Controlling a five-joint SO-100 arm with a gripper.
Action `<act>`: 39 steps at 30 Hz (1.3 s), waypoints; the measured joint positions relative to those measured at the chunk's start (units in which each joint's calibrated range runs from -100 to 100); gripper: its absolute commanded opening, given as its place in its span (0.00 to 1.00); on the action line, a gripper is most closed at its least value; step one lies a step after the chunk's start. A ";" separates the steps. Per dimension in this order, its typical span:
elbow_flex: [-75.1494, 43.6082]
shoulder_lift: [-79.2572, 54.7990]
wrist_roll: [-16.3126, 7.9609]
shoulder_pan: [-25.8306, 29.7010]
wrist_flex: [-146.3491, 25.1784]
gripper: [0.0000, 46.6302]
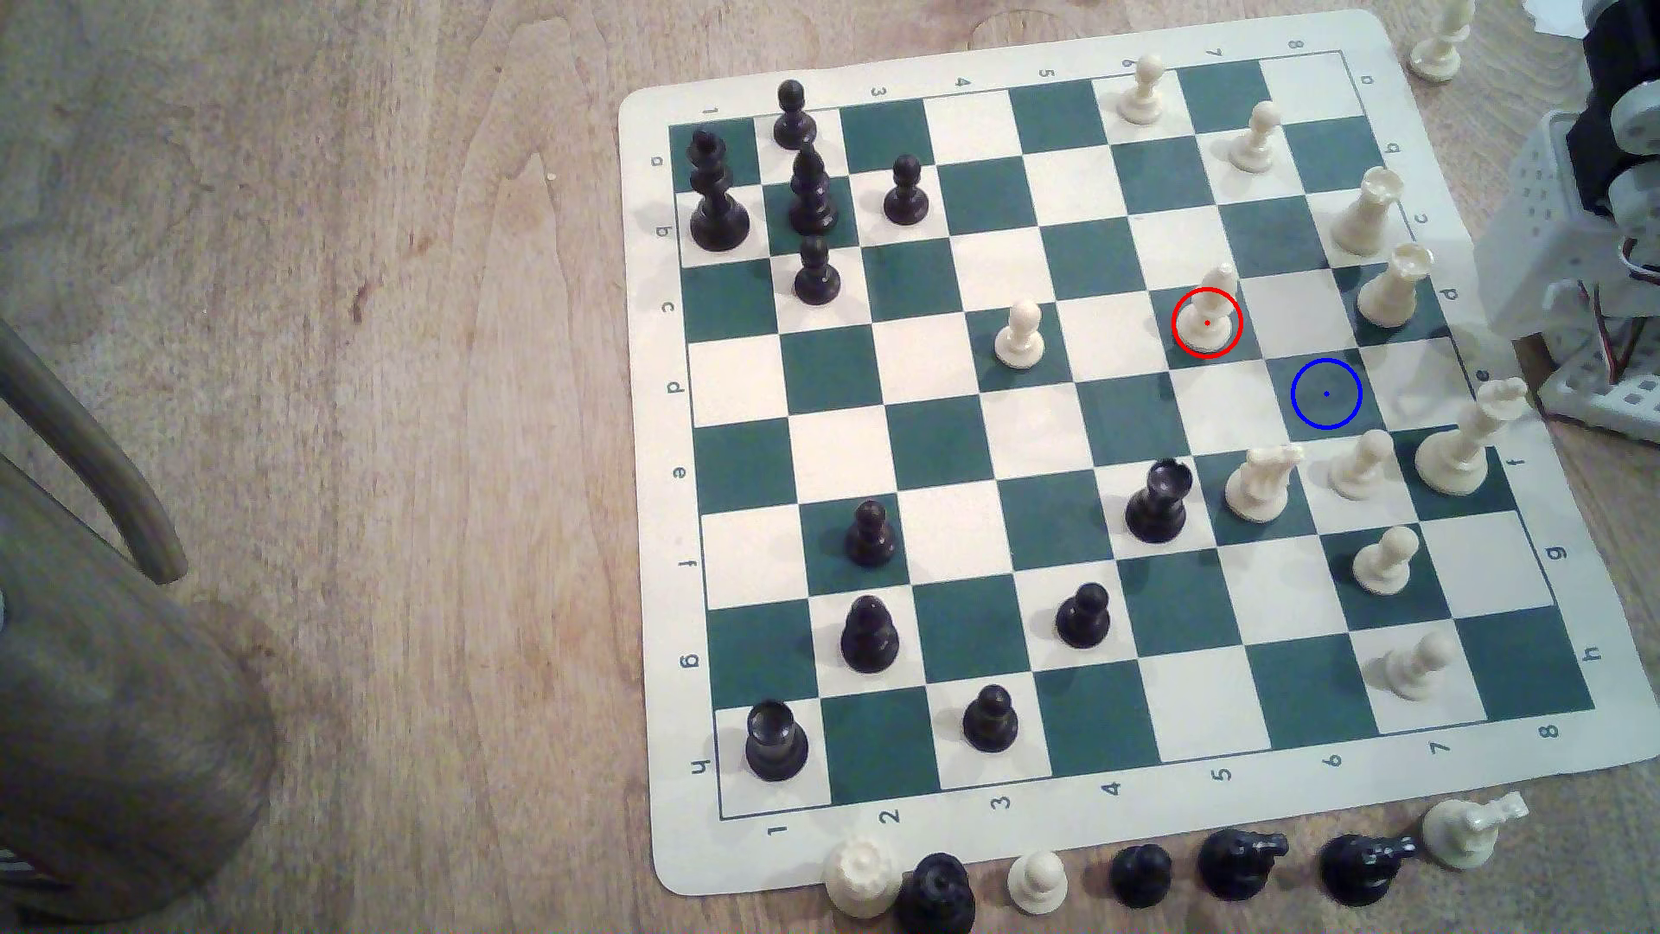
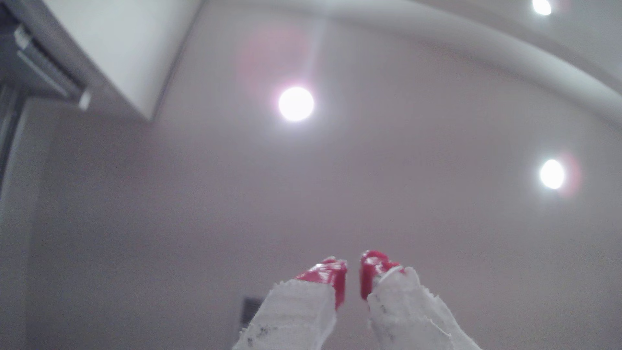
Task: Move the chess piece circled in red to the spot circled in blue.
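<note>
Cream chess piece point(image 1: 1208, 310) upright on red-ringed green square, well apart from end effector point(image 2: 352, 274), blue-ringed spot point(image 1: 1326, 393) diagonally adjacent and bare, red-tipped fingers point(image 2: 331, 276) narrowly parted, empty, aimed at ceiling.

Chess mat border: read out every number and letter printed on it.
"1" to "8": near border of the chess mat.
"a" to "h": its border on the exterior view's left.
Both repeat on the opposite borders; the far "2" is hidden by a black pawn.
</note>
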State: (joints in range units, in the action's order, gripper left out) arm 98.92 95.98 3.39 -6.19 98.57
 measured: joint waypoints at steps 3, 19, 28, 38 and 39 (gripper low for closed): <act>0.00 0.00 0.00 0.00 -0.16 0.00; -14.28 0.00 0.00 1.92 -34.10 0.00; -25.21 -0.25 0.05 2.06 -70.68 0.00; -28.92 -0.25 0.20 1.03 -105.02 0.00; -31.09 -0.25 0.20 0.07 -110.44 0.00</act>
State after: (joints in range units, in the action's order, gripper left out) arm 67.83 95.73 3.59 -6.12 -11.87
